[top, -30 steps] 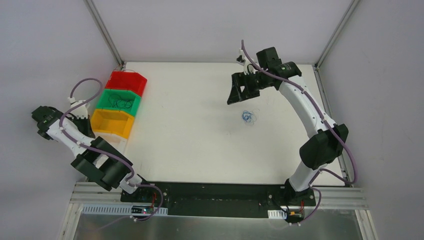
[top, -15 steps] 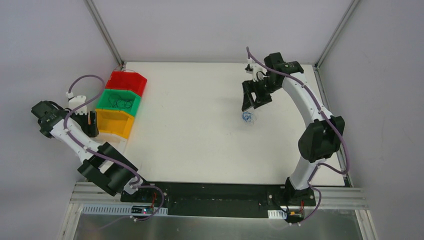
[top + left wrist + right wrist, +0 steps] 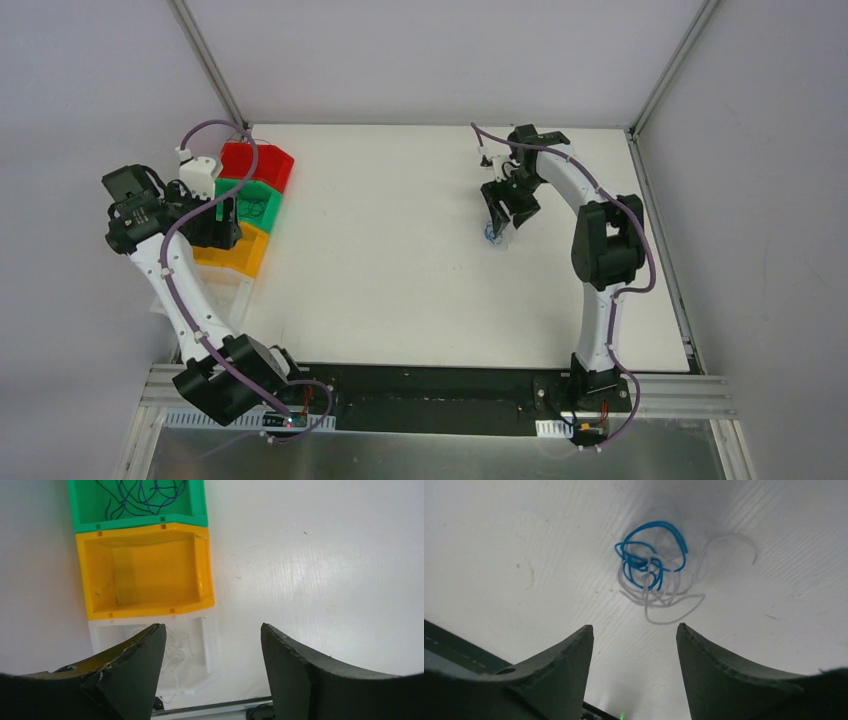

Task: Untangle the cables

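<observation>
A tangle of cables lies on the white table (image 3: 380,260): a blue cable (image 3: 651,555) knotted with a pale white cable (image 3: 664,600), seen from above as one small clump (image 3: 494,236). My right gripper (image 3: 502,212) (image 3: 634,626) hangs just over the clump, open, with nothing between its fingers; the tangle sits ahead of the tips. My left gripper (image 3: 215,225) (image 3: 212,625) is open and empty above the bins at the left, over the yellow bin; the white bin (image 3: 210,645) holds thin white cables (image 3: 175,645).
A row of bins stands at the table's left edge: red (image 3: 255,162), green (image 3: 268,205) with dark blue cables (image 3: 145,495), yellow (image 3: 145,532) with nothing in it, then white. The metal frame rail (image 3: 450,395) runs along the near edge.
My left gripper has opened and its arm has swung up and right over the bins. My right arm has come down over the tangle, its jaws narrowing a little.
</observation>
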